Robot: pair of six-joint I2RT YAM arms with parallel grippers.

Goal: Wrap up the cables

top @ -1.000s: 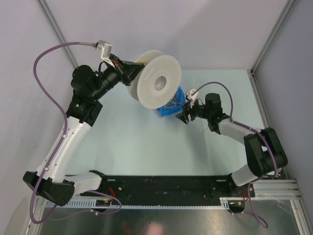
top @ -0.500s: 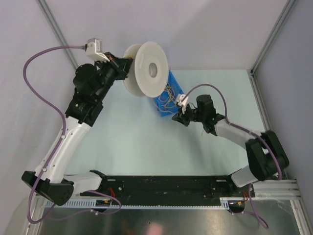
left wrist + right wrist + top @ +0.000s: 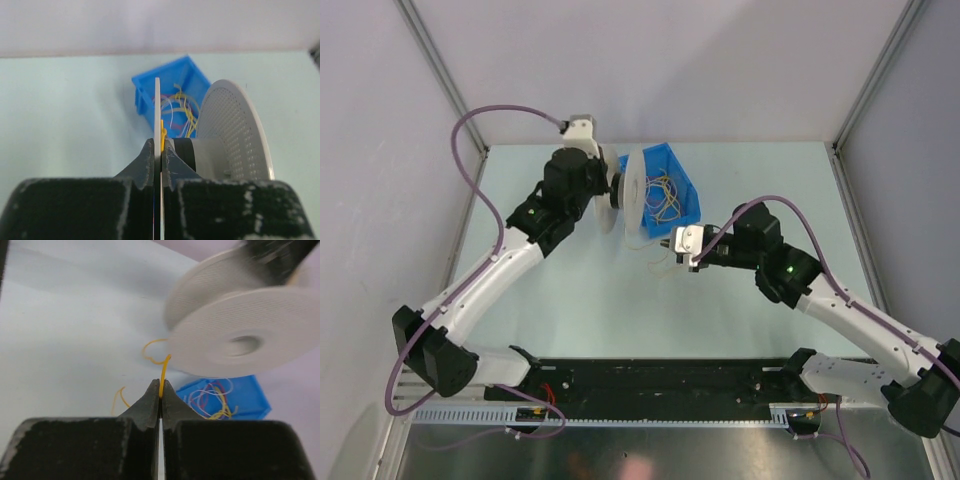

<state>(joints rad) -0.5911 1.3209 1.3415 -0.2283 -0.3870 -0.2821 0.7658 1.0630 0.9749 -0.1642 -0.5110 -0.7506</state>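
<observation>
A white perforated spool (image 3: 638,203) is held edge-on just left of the blue bin (image 3: 686,178). My left gripper (image 3: 617,199) is shut on one of its thin flanges (image 3: 157,107); the other flange (image 3: 234,131) shows to the right. A loose tangle of yellow, cream and purple cables (image 3: 666,196) lies in the bin (image 3: 151,89). My right gripper (image 3: 671,244) sits just in front of the bin, below the spool. It (image 3: 161,389) is shut on a yellow cable (image 3: 163,371) that curls up toward the spool (image 3: 245,337).
The bin (image 3: 248,399) stands at the back middle of the pale green table (image 3: 570,290). Grey walls with metal posts close in the back and sides. A black rail (image 3: 660,380) carrying the arm bases runs along the near edge. Mauve hoses loop over both arms.
The left arm lowered the spool, just left of the bin, turning it edge-on. The right gripper closed on the yellow cable and drew back toward the near side.
</observation>
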